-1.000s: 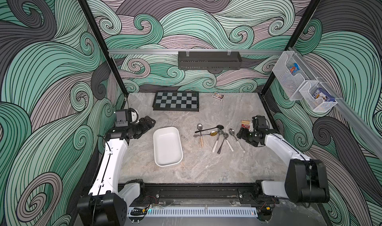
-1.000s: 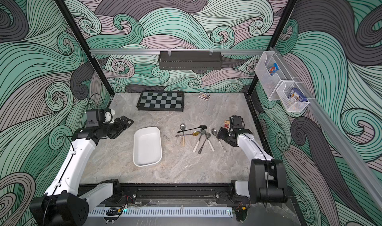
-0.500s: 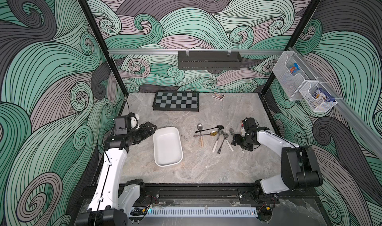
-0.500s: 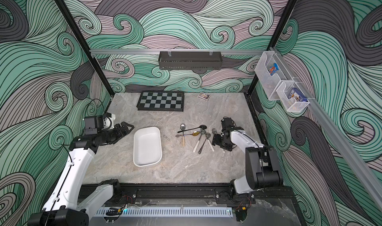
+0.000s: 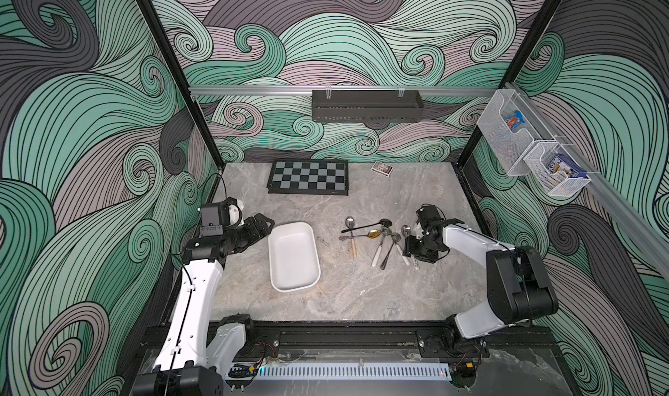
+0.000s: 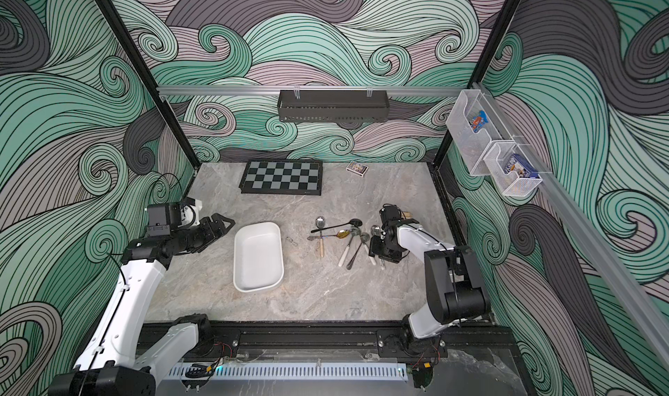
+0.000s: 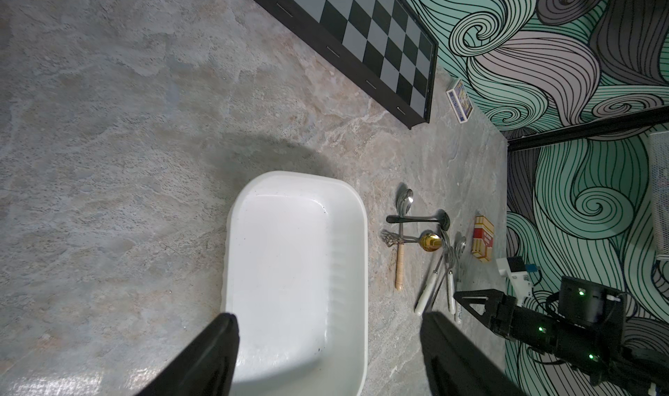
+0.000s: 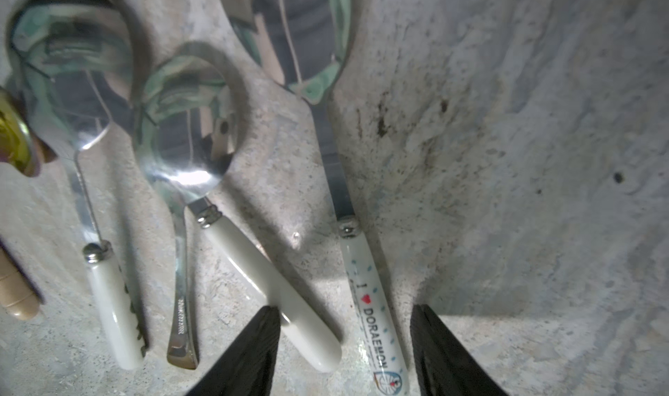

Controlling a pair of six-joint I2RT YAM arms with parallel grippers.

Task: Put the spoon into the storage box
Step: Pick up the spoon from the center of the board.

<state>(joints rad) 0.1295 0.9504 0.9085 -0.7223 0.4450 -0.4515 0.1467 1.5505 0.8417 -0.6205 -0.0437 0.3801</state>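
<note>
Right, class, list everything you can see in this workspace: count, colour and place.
storage box: one, white, mid-table, empty.
spoons: about seven, mostly silver, clustered right of the box.
chessboard: one, black-grey, back of table.
card packet: one, back, beside the chessboard.
red-yellow packet: one, beside the spoons.
wall tray: one, black, back wall.
mesh baskets: two, white, right wall.
left gripper: fingers open, beside the box.
right gripper: fingers open astride a printed spoon handle.

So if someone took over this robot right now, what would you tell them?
Left gripper: open, empty, beside the storage box.
Right gripper: open, jaws astride the Doraemon spoon handle, not gripping yet.
Storage box: empty; the other spoons also lie on the table.
Done: nothing yet.
Left to do: grip, lift, drop the spoon in the box.
</note>
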